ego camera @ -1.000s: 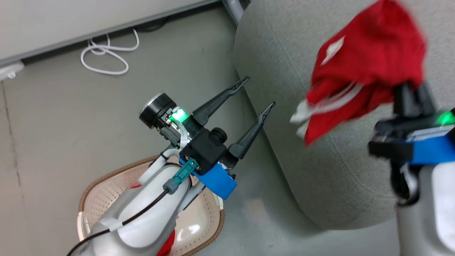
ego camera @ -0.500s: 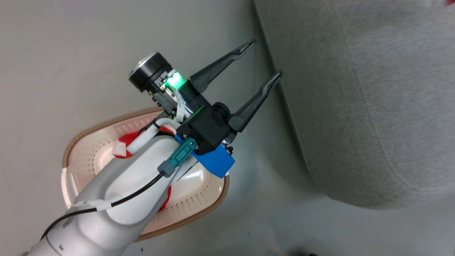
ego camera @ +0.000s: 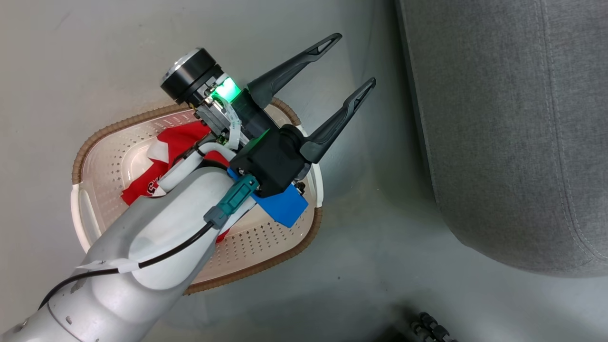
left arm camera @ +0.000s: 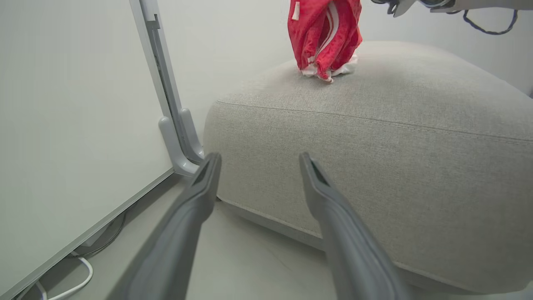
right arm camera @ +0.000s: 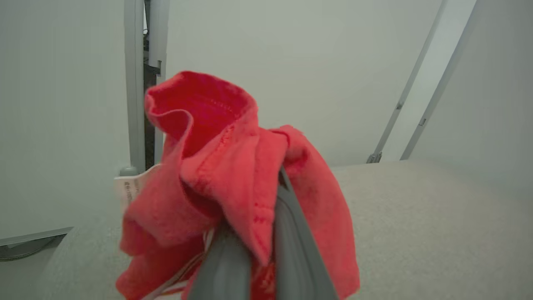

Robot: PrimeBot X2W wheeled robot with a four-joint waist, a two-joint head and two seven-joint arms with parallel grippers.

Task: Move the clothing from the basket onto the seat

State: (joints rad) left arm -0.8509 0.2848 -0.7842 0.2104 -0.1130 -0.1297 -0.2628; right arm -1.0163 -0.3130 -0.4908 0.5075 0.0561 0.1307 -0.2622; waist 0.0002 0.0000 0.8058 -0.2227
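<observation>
**Head view drops to the basket; one garment at the seat, one left to fetch**

Since a second ago the whole head view has shifted down. That is the camera moving, not the things. It now looks onto the basket (ego camera: 118, 127) rather than the seat top.

- Right gripper (right arm camera: 254, 208): clenched on the held garment (left arm camera: 325, 37). The cloth hangs in a bunch and its lower end touches the top of the seat (left arm camera: 374, 125), back from the near edge.
- Basket garment (ego camera: 178, 140): lies in the basket, partly under the left forearm (ego camera: 156, 247).
- Left gripper (ego camera: 355, 58): spread wide and empty, above the basket's seat-side rim.

Risks, as I judge them:
- Fabric folds over the right gripper's fingers, so it may cling when they part and get dragged off the seat as the arm pulls back.
- The forearm screens the basket garment from the head camera, so a reach could miss the cloth or strike the rim.

Pose: the left arm runs up from lower left and crosses the basket, its fingers aimed at the seat's side rather than down at the cloth.
</observation>
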